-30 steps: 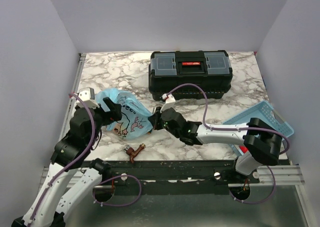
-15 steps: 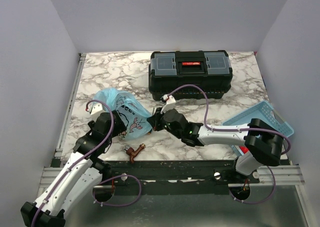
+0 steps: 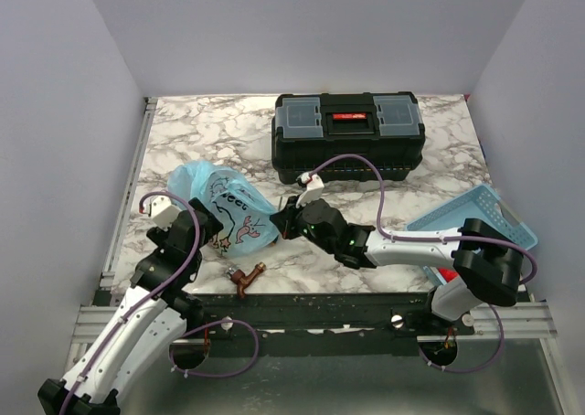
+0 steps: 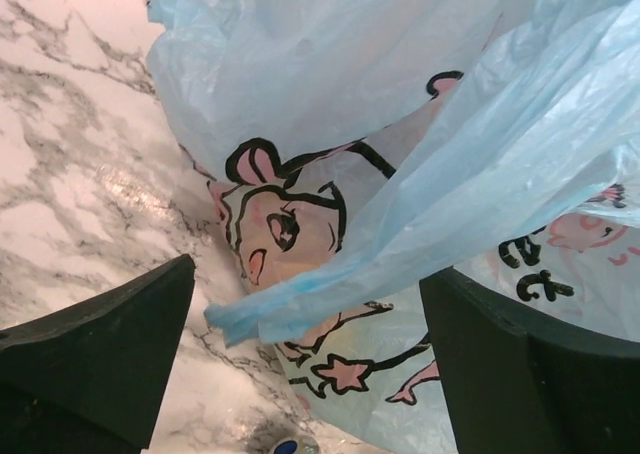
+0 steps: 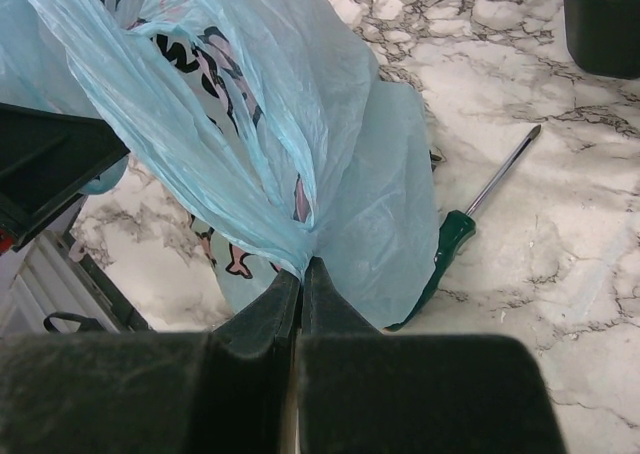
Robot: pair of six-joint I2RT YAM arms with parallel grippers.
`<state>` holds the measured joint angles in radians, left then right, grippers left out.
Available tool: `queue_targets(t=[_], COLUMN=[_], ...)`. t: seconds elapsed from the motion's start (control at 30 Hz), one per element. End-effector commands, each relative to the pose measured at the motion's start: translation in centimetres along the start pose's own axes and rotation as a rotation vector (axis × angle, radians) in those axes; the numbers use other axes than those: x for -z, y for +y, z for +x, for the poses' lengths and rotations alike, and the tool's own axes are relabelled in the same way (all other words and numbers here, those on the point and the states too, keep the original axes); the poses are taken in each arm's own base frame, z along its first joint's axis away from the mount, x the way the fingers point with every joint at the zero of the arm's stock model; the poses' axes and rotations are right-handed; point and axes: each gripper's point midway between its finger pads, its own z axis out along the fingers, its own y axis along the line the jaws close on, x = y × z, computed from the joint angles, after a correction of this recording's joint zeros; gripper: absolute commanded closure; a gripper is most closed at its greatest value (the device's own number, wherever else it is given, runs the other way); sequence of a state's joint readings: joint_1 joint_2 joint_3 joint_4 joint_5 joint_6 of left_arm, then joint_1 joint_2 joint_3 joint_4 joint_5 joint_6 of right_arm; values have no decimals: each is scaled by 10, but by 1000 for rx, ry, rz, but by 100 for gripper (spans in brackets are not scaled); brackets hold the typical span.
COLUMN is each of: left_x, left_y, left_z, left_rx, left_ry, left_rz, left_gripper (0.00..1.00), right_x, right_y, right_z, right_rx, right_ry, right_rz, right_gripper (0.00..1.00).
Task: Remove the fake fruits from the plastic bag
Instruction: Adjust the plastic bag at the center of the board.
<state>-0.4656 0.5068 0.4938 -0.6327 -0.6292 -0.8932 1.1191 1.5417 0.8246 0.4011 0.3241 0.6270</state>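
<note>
The plastic bag, thin light blue with pink cartoon animals, lies bunched on the marble at centre left. My right gripper is shut on a pinched fold at the bag's right edge and holds it up. My left gripper is open at the bag's near left side. In the left wrist view, a blue strip of the bag hangs between its two fingers without being clamped. The fake fruits are hidden inside the bag; only a faint peach tint shows through the film.
A black toolbox stands at the back centre. A light-blue basket sits at the right, with a red object by the right arm. A green-handled screwdriver lies beside the bag. A small brown metal piece lies near the front edge.
My left arm has dropped and swung in toward the bag's near left side, its jaws staying wide. The right gripper keeps its pinch, and the bag has shifted slightly.
</note>
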Motion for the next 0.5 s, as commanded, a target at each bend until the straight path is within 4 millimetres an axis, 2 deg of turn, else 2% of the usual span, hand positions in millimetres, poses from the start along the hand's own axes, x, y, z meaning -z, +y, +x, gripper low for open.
queue_targets(t=[0.0, 0.07, 0.17, 0.2, 0.3, 0.47], left_x=[-2, -1, 2, 3, 13, 36], left_y=[-11, -15, -18, -18, -15, -8], left_z=[-19, -22, -27, -29, -43, -71], left_rx=[-5, -14, -47, -59, -72, -125], left_ry=[-101, -118, -133, -135, -146, -162], left_rz=[69, 95, 121, 119, 89, 52], left_gripper=[27, 44, 81, 88, 99, 100], right_x=[3, 3, 2, 1, -2, -9], right_y=[2, 1, 2, 2, 1, -1], right_z=[-4, -4, -3, -2, -2, 1], right_rx=[12, 14, 15, 19, 37, 76], right_ry=[-14, -11, -10, -5, 11, 36], right_rz=[-11, -2, -8, -7, 15, 36], right_gripper=[99, 99, 99, 99, 98, 92])
